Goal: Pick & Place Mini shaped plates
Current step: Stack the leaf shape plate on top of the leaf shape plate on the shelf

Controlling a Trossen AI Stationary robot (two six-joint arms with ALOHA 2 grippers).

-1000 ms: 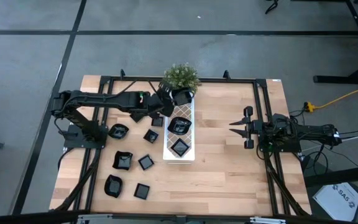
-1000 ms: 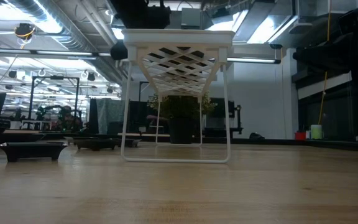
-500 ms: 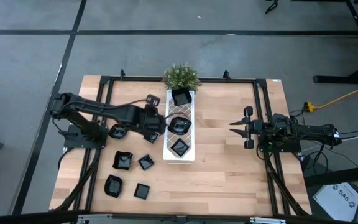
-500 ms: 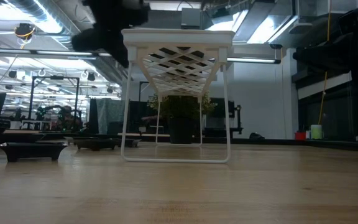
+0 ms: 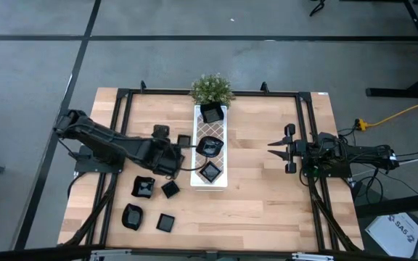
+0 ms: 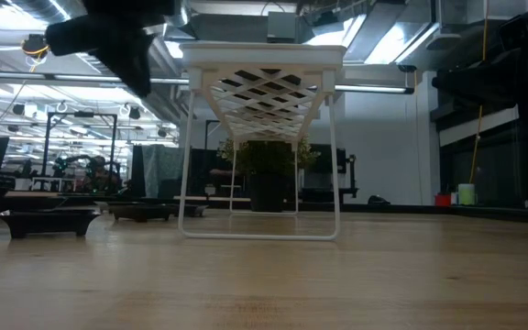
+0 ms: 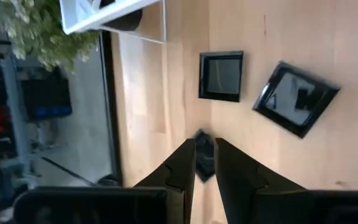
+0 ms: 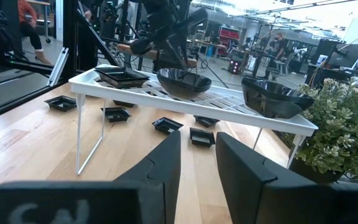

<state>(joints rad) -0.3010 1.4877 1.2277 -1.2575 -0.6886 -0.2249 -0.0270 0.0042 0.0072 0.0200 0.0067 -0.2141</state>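
Observation:
The mini shaped plates are small glossy black dishes. Three sit on the long white lattice tray [image 5: 220,156], among them a bowl-like plate [image 5: 209,145] and a square plate [image 5: 210,172]. Several more lie on the wood left of the tray, such as a wavy plate [image 5: 144,187] and a square plate [image 7: 221,76]. My left gripper [image 5: 176,161] hovers just left of the tray. Its fingers [image 7: 179,171] stand narrowly apart, and I see no plate held between them. My right gripper [image 5: 271,145] waits open at the table's right side, pointing at the tray [image 8: 197,102].
A small green potted plant [image 5: 210,88] stands at the tray's far end. Black frame rails [image 5: 122,130] run along the table's left and right sides. The tray stands on thin white legs [image 6: 335,147]. A person [image 8: 27,18] sits in the room beyond.
My left arm has drawn back from the tray's far end and swung toward the near side, now high beside the tray's middle. The right arm has not moved.

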